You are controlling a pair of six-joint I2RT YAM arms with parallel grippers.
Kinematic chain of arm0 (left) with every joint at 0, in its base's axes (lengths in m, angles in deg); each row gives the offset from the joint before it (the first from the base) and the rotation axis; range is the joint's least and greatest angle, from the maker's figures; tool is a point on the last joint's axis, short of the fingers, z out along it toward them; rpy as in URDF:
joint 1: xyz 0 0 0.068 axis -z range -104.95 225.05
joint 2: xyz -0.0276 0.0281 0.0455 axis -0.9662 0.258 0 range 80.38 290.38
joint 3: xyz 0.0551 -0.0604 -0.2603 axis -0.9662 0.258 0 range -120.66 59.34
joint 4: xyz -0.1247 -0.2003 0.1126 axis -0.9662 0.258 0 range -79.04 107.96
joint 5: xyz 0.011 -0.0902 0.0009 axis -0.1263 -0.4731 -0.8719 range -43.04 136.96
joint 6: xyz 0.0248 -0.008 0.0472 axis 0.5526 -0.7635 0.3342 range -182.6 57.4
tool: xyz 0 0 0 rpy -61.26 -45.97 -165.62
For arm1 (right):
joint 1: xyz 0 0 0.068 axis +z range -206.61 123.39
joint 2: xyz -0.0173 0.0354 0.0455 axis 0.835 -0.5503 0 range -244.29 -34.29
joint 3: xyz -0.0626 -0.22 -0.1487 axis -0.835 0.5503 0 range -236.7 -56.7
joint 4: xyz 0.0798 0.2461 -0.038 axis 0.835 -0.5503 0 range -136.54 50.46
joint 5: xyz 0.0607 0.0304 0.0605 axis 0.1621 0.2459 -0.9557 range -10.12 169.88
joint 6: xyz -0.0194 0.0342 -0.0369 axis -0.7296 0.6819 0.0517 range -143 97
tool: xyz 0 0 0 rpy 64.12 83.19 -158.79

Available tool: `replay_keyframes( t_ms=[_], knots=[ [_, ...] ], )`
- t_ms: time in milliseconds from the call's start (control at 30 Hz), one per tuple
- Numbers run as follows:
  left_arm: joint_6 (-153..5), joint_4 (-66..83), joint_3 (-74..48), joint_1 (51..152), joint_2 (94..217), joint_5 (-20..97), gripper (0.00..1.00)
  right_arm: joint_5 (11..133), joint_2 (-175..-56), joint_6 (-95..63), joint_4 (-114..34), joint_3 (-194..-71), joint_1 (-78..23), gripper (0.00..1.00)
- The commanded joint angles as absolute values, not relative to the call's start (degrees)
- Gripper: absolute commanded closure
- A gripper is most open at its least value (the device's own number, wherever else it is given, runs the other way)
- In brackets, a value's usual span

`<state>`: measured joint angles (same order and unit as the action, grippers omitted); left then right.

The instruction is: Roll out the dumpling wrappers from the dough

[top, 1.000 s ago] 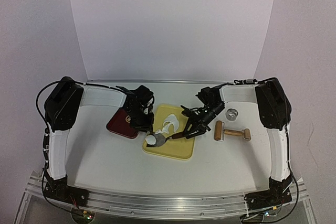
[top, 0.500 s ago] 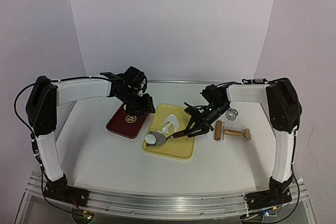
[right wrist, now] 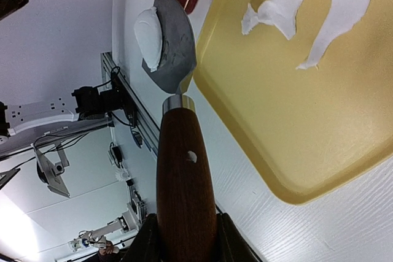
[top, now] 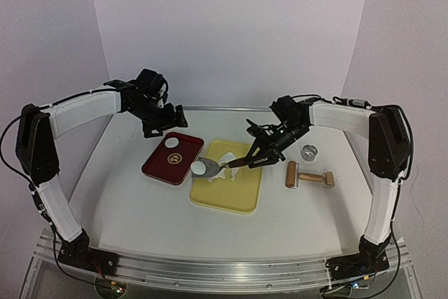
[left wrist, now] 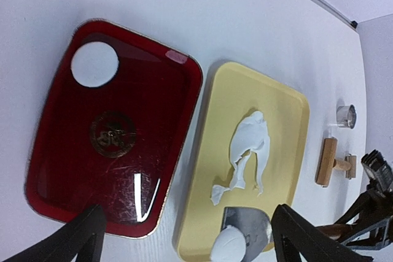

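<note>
Spatula (top: 236,163) carrying one wrapper (top: 200,167), second wrapper (top: 171,143) on red tray (top: 159,167).
Nearest is the yellow tray (top: 231,195), ragged dough scrap (top: 228,162) lying on it. Above its left edge hangs the spatula blade with the round wrapper on top, right gripper (top: 262,153) clamped on the wooden handle. Second wrapper sits in the red tray's far corner. Farther back, left gripper (top: 166,122) has jaws wide, nothing in them.

Setting: robotics lab test cell, not a home kitchen.

Evidence:
- A plain white worktop (top: 140,208) is boxed in by a seamless pale lilac backdrop (top: 231,33).
- A slotted aluminium rail (top: 224,271) runs along the near edge. Bolted to it are a white-and-black jointed left arm (top: 77,110) and a matching right arm (top: 350,120).
- Right wrist view, beyond the worktop edge: another white robot arm on a metal frame (right wrist: 37,115), loose black cables (right wrist: 116,93) and bright ceiling lighting.
</note>
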<state>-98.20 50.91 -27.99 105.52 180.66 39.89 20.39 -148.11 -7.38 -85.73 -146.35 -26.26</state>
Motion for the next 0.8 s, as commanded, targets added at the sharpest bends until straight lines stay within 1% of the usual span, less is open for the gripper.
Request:
replay_keyframes(
  t_ms=[0, 200, 400, 567, 767],
  knots=[
    [-98.4, 53.0, -30.3, 101.7, 173.6, 41.1, 0.00, 23.8, -146.0, -3.4, -83.5, -153.1, -24.6, 1.00],
    [-101.0, 50.3, -25.6, 97.6, 167.9, 39.0, 0.00, 29.2, -150.2, 2.4, -79.3, -159.1, -22.5, 1.00],
    [-101.8, 50.7, -22.5, 96.7, 165.4, 39.7, 0.01, 32.0, -157.6, 4.2, -78.5, -168.2, -19.7, 1.00],
    [-102.3, 51.0, -21.2, 96.7, 163.9, 40.4, 0.01, 39.8, -161.0, 3.0, -78.6, -172.4, -17.7, 1.00],
    [-103.7, 50.8, -19.3, 96.6, 161.7, 41.8, 0.01, 46.6, -162.1, -3.5, -79.0, -175.0, -14.1, 1.00]
  ],
)
